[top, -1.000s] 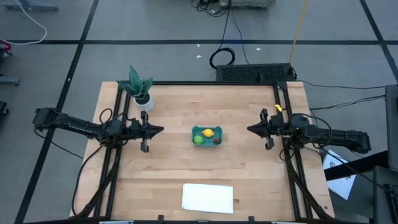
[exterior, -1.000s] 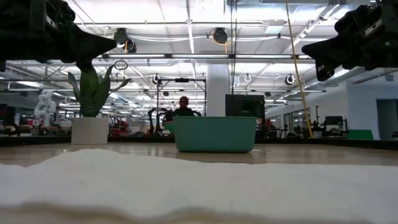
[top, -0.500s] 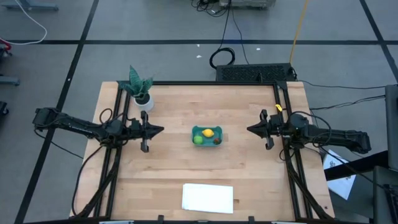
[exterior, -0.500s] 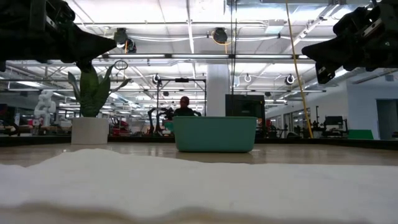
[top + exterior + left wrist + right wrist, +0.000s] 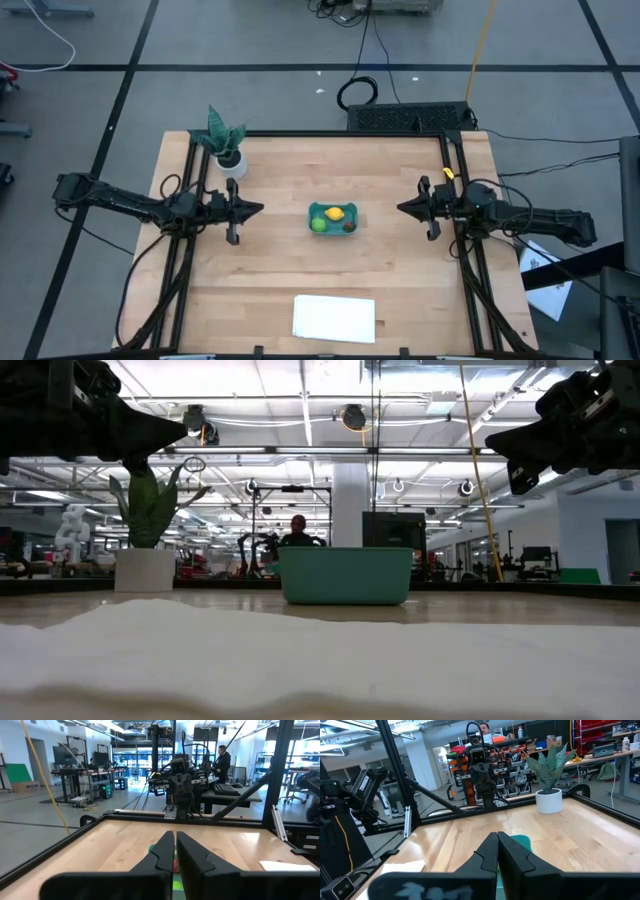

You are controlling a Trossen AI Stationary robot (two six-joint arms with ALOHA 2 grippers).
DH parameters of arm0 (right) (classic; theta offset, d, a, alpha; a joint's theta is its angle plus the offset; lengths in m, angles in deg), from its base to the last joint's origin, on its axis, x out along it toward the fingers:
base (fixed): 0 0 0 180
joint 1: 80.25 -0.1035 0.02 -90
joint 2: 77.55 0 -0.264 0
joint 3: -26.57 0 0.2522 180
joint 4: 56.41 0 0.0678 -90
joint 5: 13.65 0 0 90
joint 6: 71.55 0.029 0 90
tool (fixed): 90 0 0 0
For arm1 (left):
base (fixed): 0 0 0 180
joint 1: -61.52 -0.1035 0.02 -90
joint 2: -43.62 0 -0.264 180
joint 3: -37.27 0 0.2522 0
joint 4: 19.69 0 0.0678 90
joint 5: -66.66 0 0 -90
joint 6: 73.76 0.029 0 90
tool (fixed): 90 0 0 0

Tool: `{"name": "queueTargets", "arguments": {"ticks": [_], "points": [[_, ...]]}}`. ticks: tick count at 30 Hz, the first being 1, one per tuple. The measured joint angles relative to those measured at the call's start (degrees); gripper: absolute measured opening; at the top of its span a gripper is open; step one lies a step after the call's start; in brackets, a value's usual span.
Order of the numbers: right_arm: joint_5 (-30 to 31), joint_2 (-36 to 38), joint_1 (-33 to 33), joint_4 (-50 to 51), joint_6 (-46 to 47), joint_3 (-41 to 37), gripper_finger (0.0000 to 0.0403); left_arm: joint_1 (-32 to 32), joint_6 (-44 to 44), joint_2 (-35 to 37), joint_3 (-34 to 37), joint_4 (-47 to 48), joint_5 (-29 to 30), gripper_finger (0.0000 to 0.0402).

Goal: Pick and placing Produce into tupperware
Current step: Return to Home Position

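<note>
1. High view: the tupperware (image 5: 333, 218) sits central on the surface (image 5: 420, 290), holding the lime-green piece (image 5: 318, 225), red piece (image 5: 347, 226) and lemon (image 5: 335, 212). The left hand (image 5: 258, 209) and right hand (image 5: 400, 208) hang well apart from it, one each side, unmoved since a second ago.
2. Low view: the tupperware stands where it did.
3. Left wrist view: left hand closed, empty.
4. Right wrist view: right hand closed, empty; packing looks finished.

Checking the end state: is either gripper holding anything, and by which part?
Nothing. The left gripper and right gripper are shut, empty; the produce lies in the tupperware.
</note>
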Motion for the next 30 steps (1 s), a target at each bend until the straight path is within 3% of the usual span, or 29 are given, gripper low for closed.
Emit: {"name": "queueTargets", "arguments": {"ticks": [14, 23, 30], "points": [[0.0, 0.0, 0.0, 0.0, 0.0, 0.0, 0.0, 0.0, 0.1, 0.0, 0.0, 0.0, 0.0, 0.0002], [0.0, 0.0, 0.0, 0.0, 0.0, 0.0, 0.0, 0.0, 0.0, 0.0, 0.0, 0.0, -0.1, 0.0027], [0.0, 0.0, 0.0, 0.0, 0.0, 0.0, 0.0, 0.0, 0.0, 0.0, 0.0, 0.0, -0.1, 0.0018]]}}
